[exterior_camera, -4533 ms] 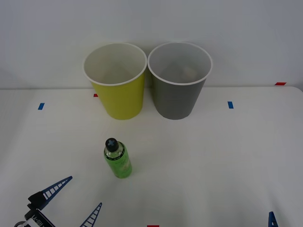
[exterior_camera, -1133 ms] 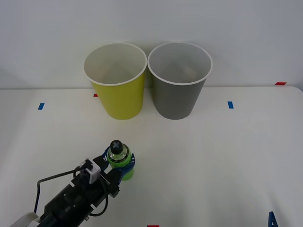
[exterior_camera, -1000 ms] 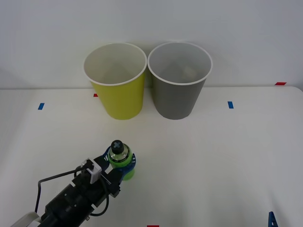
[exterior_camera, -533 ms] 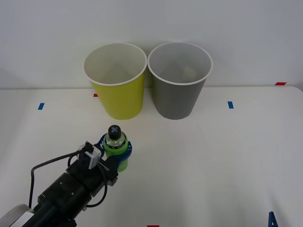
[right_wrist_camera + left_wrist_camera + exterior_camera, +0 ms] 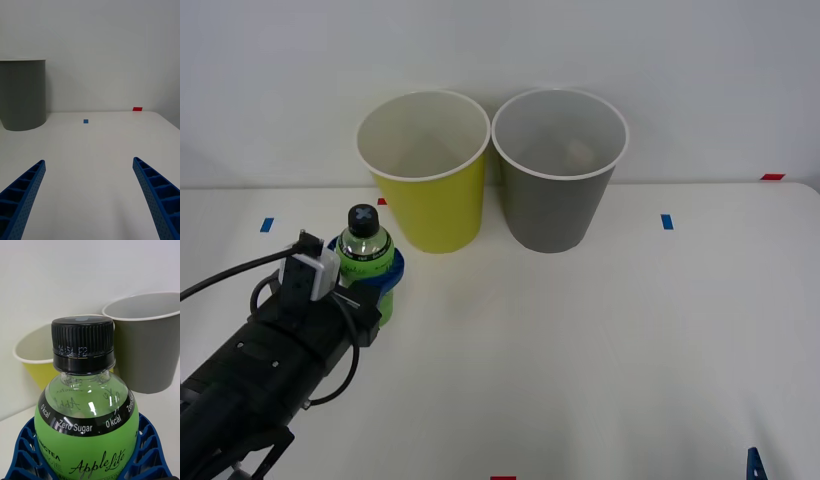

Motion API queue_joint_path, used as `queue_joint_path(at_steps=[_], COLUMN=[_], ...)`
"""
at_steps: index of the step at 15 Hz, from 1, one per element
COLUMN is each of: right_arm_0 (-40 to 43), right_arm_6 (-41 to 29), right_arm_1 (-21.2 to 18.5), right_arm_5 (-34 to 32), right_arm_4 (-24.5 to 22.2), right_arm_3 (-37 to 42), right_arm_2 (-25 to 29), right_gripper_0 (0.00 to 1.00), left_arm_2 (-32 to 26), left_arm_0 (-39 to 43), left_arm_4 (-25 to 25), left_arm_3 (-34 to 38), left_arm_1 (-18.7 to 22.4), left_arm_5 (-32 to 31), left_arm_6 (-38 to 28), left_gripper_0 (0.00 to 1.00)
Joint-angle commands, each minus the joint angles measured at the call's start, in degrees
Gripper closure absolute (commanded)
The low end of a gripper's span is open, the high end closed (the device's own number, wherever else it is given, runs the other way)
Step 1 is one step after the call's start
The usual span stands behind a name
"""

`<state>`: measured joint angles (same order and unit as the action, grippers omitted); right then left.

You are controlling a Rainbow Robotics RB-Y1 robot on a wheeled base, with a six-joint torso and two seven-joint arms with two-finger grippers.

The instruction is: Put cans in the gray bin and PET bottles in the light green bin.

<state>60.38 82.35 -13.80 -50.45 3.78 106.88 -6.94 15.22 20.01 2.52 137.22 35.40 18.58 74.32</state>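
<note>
While left gripper (image 5: 370, 290) grips bottle (image 5: 87, 416), label legible.

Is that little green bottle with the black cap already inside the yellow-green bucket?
No, the small green plastic bottle sits outside the yellow-green bin, clamped upright in the left gripper.

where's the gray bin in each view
Front view: the gray bin stands at the table's back, right of the light green bin.
Right wrist view: its wall at the picture's left edge.
Left wrist view: behind the PET bottle, at right.
Shared landmark: its white rim.
</note>
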Motion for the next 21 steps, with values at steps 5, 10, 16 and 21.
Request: queue_joint_path(at_steps=[5,10,16,21], right_arm_0=[0.0,0.0,0.0,0.0], right_arm_6=[0.0,0.0,0.0,0.0], right_arm_1=[0.0,0.0,0.0,0.0], right_arm_5=[0.0,0.0,0.0,0.0], right_arm_4=[0.0,0.0,0.0,0.0], right_arm_3=[0.0,0.0,0.0,0.0], right_arm_2=[0.0,0.0,0.0,0.0], right_gripper_0=[0.21,0.21,0.22,0.22], left_arm_2=[-11.1,-18.9,-26.9,-27.2], left_arm_0=[-1.6,-9.4,-21.3,-32.8], left_arm_4=[-10.8,-19.8,-30.8,-34.4], left_arm_3=[8.2,11.8,11.5,3.8], left_arm_1=[-2.6,-3.4,-3.7,-5.4], left_arm_5=[10.9,23.5,36.3,36.3], left_arm_6=[4.3,5.2,7.4,8.0], left_gripper_0=[1.0,1.0,1.0,1.0])
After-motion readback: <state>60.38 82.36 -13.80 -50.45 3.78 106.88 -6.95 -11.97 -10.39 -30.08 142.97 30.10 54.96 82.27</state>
